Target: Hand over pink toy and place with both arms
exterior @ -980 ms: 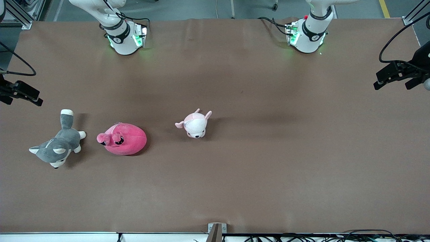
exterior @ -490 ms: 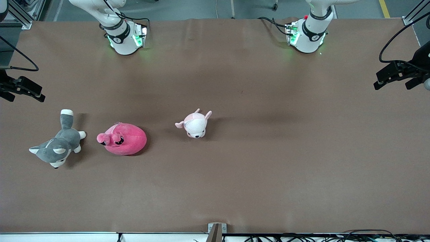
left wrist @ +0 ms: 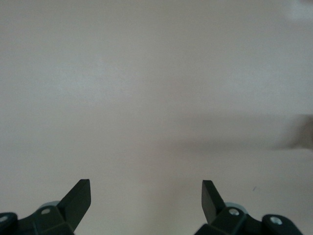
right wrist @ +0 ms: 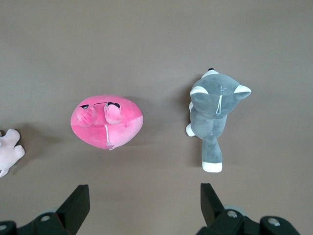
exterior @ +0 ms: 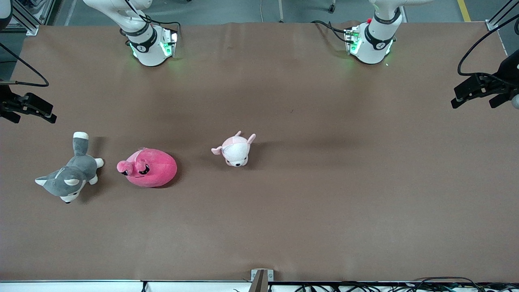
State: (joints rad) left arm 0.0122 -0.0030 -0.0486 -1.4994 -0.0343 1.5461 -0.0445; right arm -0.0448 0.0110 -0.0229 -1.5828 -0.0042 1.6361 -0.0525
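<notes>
I see a big brown surface (exterior: 308, 211) with gray floor past its top edge. Two white arms stand there, and their tops are cut off. On the surface lie three soft toys: a gray dog (exterior: 68, 175), the pink toy (exterior: 151, 167) beside it, and a small pale puppy (exterior: 236, 150) toward the middle. The right gripper (right wrist: 145, 201) hangs wide open over the pink toy and gray dog. The left gripper (left wrist: 146, 197) waits wide open over bare surface, holding nothing.
</notes>
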